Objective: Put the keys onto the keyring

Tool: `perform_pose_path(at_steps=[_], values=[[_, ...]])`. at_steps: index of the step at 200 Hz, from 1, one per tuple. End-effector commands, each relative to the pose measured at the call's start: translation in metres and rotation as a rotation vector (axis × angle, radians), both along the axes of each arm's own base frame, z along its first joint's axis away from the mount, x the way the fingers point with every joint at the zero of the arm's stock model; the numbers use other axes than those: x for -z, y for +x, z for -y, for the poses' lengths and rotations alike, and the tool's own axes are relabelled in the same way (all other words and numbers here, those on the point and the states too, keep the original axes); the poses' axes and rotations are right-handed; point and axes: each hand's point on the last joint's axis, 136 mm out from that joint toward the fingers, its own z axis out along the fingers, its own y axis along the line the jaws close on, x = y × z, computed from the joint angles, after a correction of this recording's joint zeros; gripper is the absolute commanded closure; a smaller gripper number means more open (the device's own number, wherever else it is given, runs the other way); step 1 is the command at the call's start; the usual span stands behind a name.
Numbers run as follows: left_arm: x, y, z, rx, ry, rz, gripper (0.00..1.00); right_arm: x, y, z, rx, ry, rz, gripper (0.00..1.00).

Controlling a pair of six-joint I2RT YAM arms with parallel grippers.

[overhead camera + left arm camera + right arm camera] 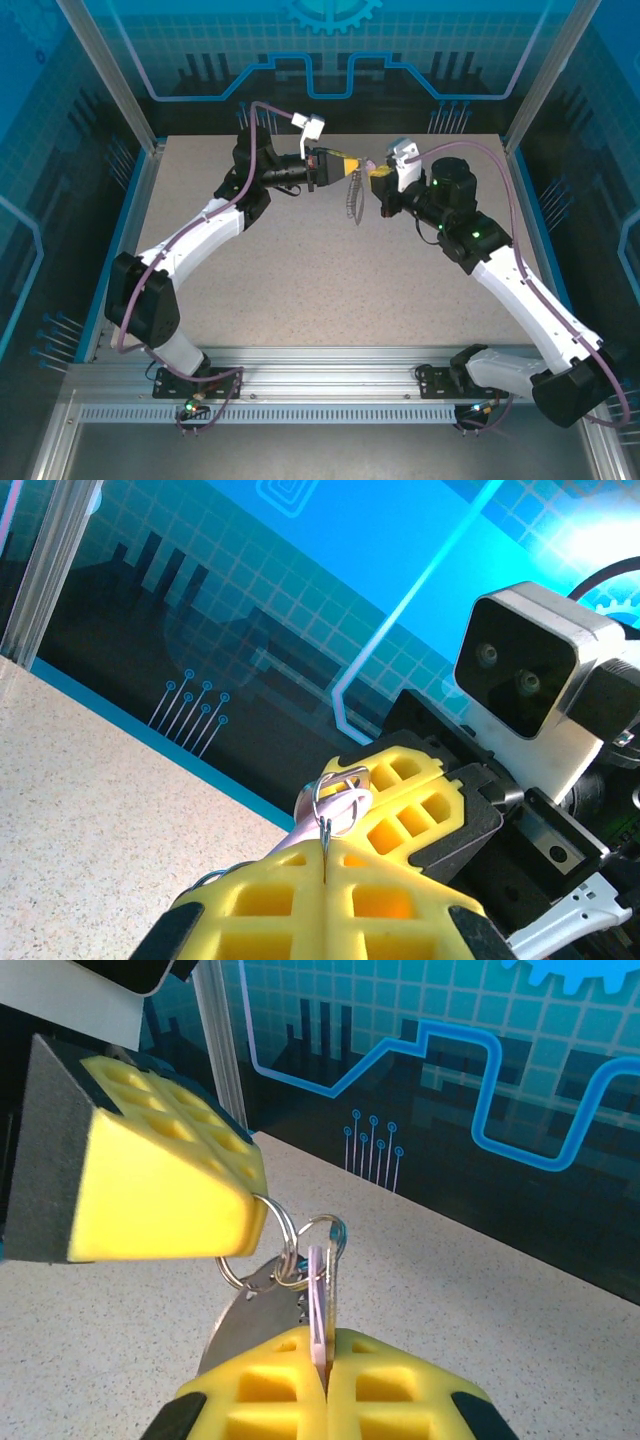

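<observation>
Both grippers meet in mid-air above the far middle of the table. My left gripper (pixel 347 163) (pixel 325 858) is shut on the thin wire of the keyring (pixel 336 798) (pixel 283 1243), a set of silvery linked rings. A long coiled cord (pixel 350 200) hangs down from it. My right gripper (pixel 378 180) (pixel 322 1362) is shut on the keys, a lilac-headed key (pixel 318 1295) with a thin metal piece pressed beside it. A small ring (pixel 330 1232) runs through the top of the lilac key and links to the keyring. A flat grey strip dangles from the rings, partly behind my right fingers.
The speckled table (pixel 330 290) lies below both grippers. Blue patterned walls (pixel 330 60) and metal frame posts (pixel 150 140) enclose the back and sides. The right wrist camera housing (pixel 530 665) sits close in front of my left gripper.
</observation>
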Motion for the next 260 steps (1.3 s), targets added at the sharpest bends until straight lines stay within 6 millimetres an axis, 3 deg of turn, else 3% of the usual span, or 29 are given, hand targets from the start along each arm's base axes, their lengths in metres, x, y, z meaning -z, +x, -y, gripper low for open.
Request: perform_pose_path(at_steps=[1, 68, 164, 260], values=[[-0.018, -0.011, -0.003, 0.002, -0.011, 0.07, 1.0, -0.004, 0.0, -0.004, -0.028, -0.015, -0.004, 1.0], [-0.017, -0.012, -0.001, 0.003, -0.005, 0.071, 1.0, 0.002, 0.002, -0.012, -0.055, -0.032, -0.027, 1.0], [-0.014, -0.011, -0.001, -0.003, 0.004, 0.069, 1.0, -0.007, 0.006, 0.022, 0.035, 0.012, -0.016, 1.0], [-0.015, -0.011, 0.002, 0.001, 0.006, 0.069, 1.0, -0.001, 0.001, -0.007, -0.053, 0.0, -0.036, 1.0]])
